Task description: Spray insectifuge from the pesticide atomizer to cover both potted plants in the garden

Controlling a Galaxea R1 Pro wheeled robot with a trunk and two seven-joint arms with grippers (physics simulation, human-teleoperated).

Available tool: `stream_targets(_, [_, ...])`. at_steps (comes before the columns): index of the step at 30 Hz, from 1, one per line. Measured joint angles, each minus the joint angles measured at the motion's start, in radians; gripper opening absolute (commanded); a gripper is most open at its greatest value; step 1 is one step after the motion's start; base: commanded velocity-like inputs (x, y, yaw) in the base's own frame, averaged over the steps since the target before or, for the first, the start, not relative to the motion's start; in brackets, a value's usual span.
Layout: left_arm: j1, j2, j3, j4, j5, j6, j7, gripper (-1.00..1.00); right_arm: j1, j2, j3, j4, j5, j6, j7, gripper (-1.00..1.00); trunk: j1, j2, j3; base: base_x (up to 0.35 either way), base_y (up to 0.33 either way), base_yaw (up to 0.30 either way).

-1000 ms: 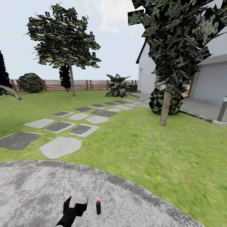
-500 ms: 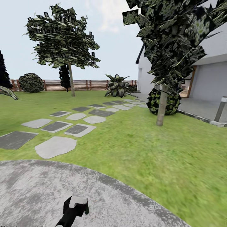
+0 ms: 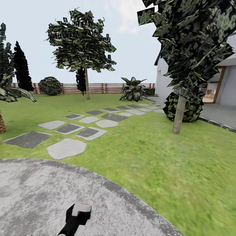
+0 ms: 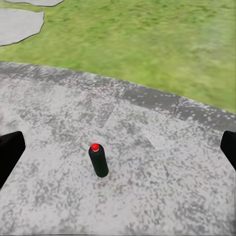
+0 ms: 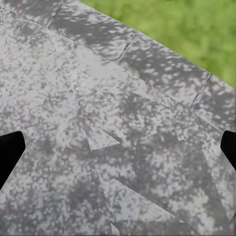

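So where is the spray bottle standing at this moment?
In the left wrist view, the spray bottle stands upright on the grey stone patio, between the open left gripper's fingers, some way short of the grass.

- Patio [image 4: 162, 147]: mottled grey stone, rough and grainy, matt; joint lines between the slabs.
- Pesticide atomizer [image 4: 99, 162]: dark body, smooth, faint sheen, looks like plastic; red cap, glossy.
- Left gripper [image 4: 118, 147]: fingers [image 4: 10, 152] black, matt, smooth.
- Lawn [image 3: 157, 157]: green grass, soft blurred texture.
- Stepping stones [image 3: 67, 148]: flat stone, some pale, some dark grey, matt.
- Fence [image 3: 98, 88]: brown wooden slats.
- House wall [image 3: 162, 85]: pale, smooth, matt.
- Tree trunk [image 3: 179, 114]: grey-brown, dull.
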Motion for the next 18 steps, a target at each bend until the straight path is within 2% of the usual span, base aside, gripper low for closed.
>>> stream_targets(5, [0.0,0.0,0.0,0.0,0.0,0.0,0.0,1.0,0.0,0.0,0.0,0.0,0.0,0.0,0.0,1.0,0.0,0.0,0.0,0.0,-0.121,0.256])
stream_targets(18, [0.0,0.0,0.0,0.0,0.0,0.0,0.0,1.0,0.0,0.0,0.0,0.001,0.0,0.0,0.0,1.0,0.0,0.0,0.0,0.004,-0.014,0.256])
